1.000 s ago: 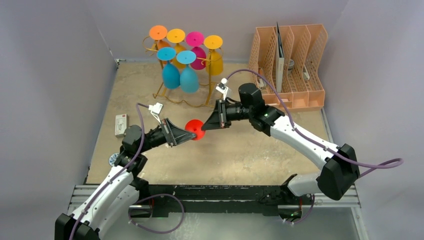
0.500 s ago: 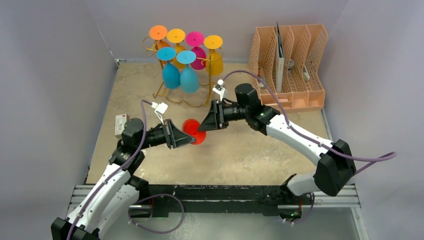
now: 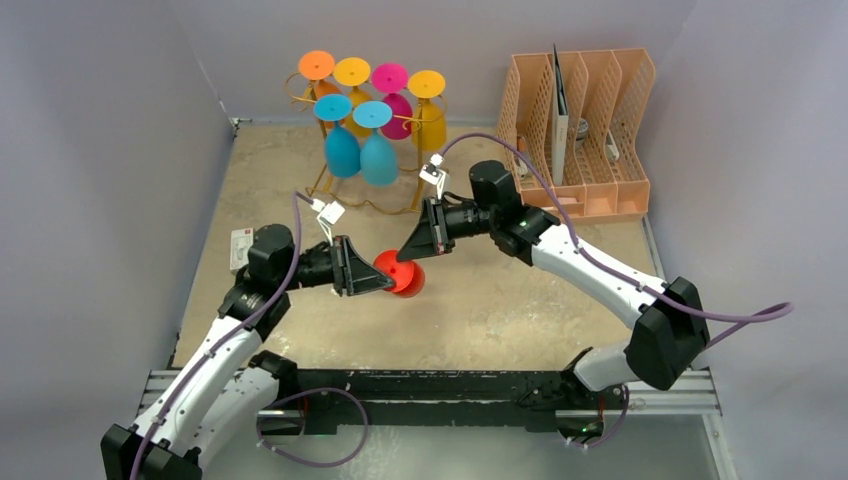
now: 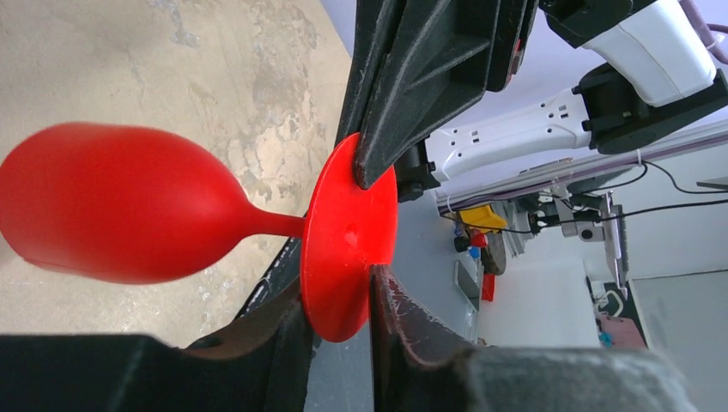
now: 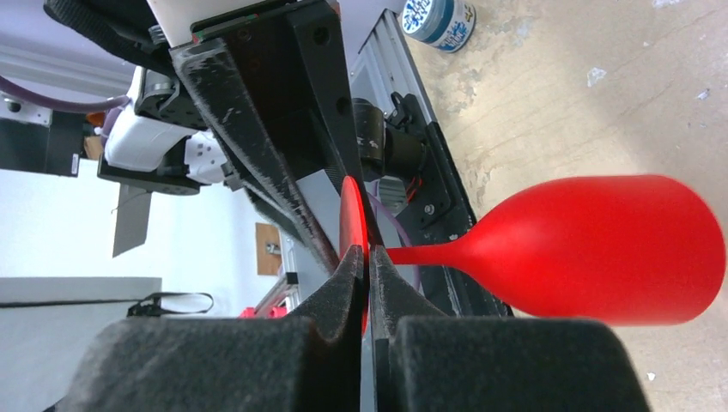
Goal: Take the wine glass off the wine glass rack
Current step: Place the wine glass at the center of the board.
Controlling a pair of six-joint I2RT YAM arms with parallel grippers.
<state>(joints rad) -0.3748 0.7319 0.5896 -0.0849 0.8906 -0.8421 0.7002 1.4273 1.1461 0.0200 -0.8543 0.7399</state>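
Observation:
A red wine glass (image 3: pixel 402 273) hangs upside down above the table's middle, between both grippers. My right gripper (image 3: pixel 410 256) is shut on the rim of its thin round foot (image 5: pixel 352 215), with the bowl (image 5: pixel 601 249) pointing down toward the table. My left gripper (image 4: pixel 339 300) straddles the same foot (image 4: pixel 348 232) from the other side. Its jaws stand slightly apart, wider than the disc. The gold wine glass rack (image 3: pixel 417 185) stands at the back with several coloured glasses (image 3: pixel 360 150) hanging upside down on it.
A peach lattice file organiser (image 3: pixel 580 120) stands at the back right. A small white box (image 3: pixel 241 250) and a round tin (image 3: pixel 226 318) lie by the left wall. The black rail (image 3: pixel 440 385) runs along the near edge.
The right gripper opened and shut again on the glass's foot. The left jaws, shut on the foot before, have loosened. The glass shifted slightly right and lower.

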